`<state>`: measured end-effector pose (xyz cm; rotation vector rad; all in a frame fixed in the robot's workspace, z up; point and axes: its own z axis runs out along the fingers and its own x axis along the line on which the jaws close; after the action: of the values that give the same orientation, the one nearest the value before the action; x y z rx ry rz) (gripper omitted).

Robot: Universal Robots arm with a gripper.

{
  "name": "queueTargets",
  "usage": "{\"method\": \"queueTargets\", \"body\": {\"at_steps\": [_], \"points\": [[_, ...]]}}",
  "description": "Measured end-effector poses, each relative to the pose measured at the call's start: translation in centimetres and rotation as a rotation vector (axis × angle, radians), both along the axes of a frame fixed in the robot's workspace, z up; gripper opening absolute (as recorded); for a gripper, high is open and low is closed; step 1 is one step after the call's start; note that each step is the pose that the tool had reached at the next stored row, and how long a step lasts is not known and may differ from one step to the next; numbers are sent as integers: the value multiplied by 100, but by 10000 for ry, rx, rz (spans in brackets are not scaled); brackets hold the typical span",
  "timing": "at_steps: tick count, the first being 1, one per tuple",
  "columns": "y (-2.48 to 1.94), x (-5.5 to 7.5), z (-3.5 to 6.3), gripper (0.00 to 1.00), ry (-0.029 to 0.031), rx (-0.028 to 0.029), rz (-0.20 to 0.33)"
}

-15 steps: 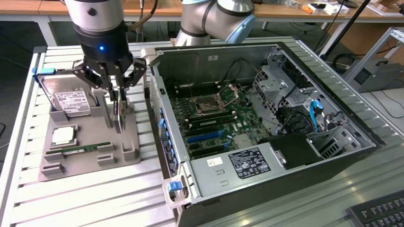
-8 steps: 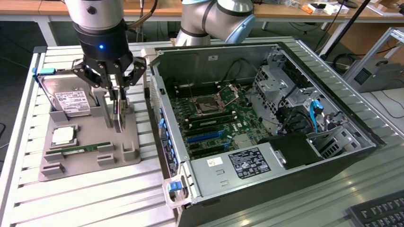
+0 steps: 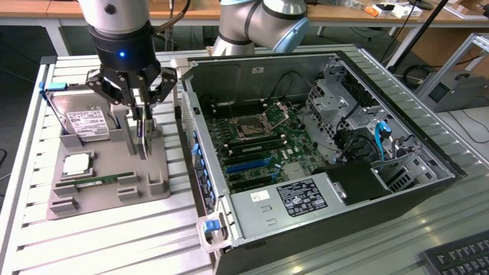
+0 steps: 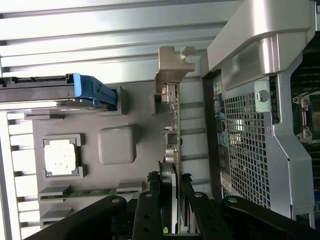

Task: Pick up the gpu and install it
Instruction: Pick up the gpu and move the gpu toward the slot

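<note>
Hand (image 4: 169,181) opening on half-hidden gpu (image 4: 175,116)

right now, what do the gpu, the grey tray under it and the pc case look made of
gpu: green circuit board edge, likely fibreglass, with shiny metal connectors.
grey tray: matte, moulded pockets, probably plastic.
pc case: bare silver sheet metal, folded edges and punched grille, likely steel or aluminium.

Over gray tray (image 3: 107,192), hand (image 3: 137,106) opens at top edge of upright gpu (image 3: 144,140); open computer case (image 3: 252,69) alongside.
</note>
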<state>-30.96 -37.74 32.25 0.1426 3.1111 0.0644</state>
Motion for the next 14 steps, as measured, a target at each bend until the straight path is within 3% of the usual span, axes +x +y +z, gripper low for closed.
{"method": "queueTargets", "body": {"at_steps": [14], "points": [[0,0,41,26,1,14,0]]}}
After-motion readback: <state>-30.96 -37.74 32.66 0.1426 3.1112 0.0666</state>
